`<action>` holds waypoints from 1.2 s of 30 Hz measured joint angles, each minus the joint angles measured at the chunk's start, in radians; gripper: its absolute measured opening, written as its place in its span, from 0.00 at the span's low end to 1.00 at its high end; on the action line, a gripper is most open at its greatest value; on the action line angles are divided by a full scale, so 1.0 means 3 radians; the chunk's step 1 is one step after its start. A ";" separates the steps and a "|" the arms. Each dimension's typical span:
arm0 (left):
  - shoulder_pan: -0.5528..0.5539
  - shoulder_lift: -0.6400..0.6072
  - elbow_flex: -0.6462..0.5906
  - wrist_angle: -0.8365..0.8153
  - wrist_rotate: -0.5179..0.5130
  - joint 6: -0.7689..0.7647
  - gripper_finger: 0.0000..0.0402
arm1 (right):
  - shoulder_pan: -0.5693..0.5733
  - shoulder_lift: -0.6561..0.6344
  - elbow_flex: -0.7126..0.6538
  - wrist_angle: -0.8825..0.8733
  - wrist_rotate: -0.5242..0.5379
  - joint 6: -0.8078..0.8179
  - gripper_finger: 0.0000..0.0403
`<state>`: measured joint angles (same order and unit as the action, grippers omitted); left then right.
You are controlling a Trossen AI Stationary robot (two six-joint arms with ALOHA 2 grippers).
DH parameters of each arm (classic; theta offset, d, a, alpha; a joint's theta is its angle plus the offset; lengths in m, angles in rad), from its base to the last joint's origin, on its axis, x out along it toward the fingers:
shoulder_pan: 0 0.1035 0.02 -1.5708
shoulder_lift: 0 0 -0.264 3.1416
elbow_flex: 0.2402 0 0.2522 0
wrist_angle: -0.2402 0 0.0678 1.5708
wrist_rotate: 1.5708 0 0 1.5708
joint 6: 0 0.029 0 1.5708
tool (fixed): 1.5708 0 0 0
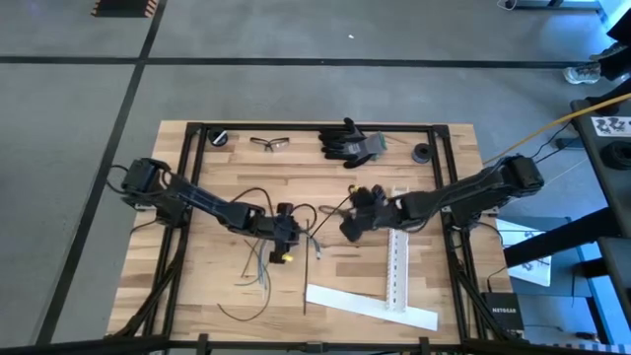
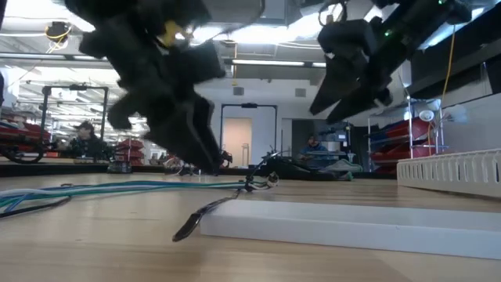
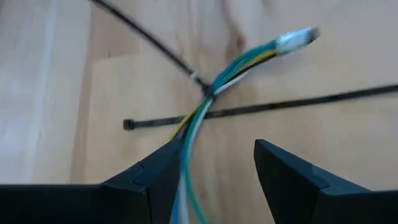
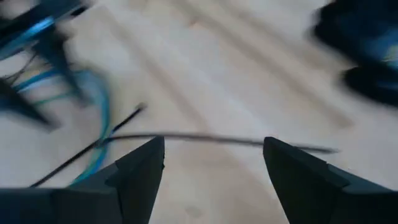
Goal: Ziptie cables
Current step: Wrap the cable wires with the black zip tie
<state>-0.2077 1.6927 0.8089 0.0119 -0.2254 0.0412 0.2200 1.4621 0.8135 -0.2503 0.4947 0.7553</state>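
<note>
The cables (image 3: 239,62) are a bundle of green, white and yellow wires lying on the table (image 1: 197,296). A black ziptie (image 3: 207,93) is looped round them, and its tail runs off across the wood. A second ziptie (image 3: 280,104) lies straight on the table, crossing under the bundle. My left gripper (image 3: 214,168) is open and low over the table, and the bundle runs between its fingers close to one of them. My right gripper (image 4: 214,158) is open and lifted (image 2: 344,86). Beyond its fingertips lies a thin black ziptie (image 4: 217,140).
Two flat white strips, one of them perforated, lie on the table's right and near part. Black gloves (image 1: 350,143), safety glasses (image 1: 269,143) and two small black round things (image 1: 219,137) (image 1: 422,153) sit along the far edge. More loose wires (image 1: 251,271) lie near the left gripper.
</note>
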 joint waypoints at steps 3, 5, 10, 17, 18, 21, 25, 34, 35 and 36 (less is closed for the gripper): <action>0.0070 0.0140 -0.0001 -0.0015 -0.0002 0.0165 0.46 | 0.0141 0.0248 0.0000 0.0377 -0.0120 -0.0086 0.64; 0.0112 0.0180 0.0001 0.0014 -0.0001 0.0245 0.46 | 0.0240 0.0379 0.0000 0.0552 -0.0119 -0.0093 0.64; 0.0256 0.0187 0.0003 0.0003 0.0262 0.0141 0.46 | 0.0478 0.0540 0.0001 0.0876 -0.0028 -0.0039 0.64; 0.0350 0.0228 0.0004 0.0012 0.0424 -0.0073 0.46 | 0.0818 0.0578 0.0000 0.1007 0.0616 -0.0105 0.64; 0.0340 0.0248 0.0004 0.0038 0.0425 -0.0036 0.46 | 0.0840 0.0578 0.0000 0.1004 0.0699 -0.0155 0.64; 0.0303 0.0290 0.0003 0.0094 0.0464 -0.0014 0.43 | 0.0887 0.0578 0.0000 0.1015 0.0921 -0.0216 0.64; 0.0306 0.0408 0.0006 0.0148 0.0531 0.0027 0.33 | 0.0882 0.0653 0.0000 0.1015 0.0942 -0.0287 0.64; 0.0402 0.0349 0.0017 0.0263 0.0440 -0.0072 0.02 | 0.0881 0.0841 0.0000 0.1034 0.0905 -0.0288 0.64; 0.0390 0.0319 0.0018 0.0243 0.0379 -0.0085 0.02 | 0.0881 0.0846 0.0000 0.1030 0.0904 -0.0289 0.64; 0.0378 0.0280 0.0017 0.0220 0.0292 -0.0103 0.02 | 0.0881 0.0848 0.0000 0.1028 0.0904 -0.0289 0.64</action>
<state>-0.0945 1.7767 0.8139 0.0777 -0.1377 0.0104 0.4843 1.7164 0.8135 0.0582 0.7658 0.6685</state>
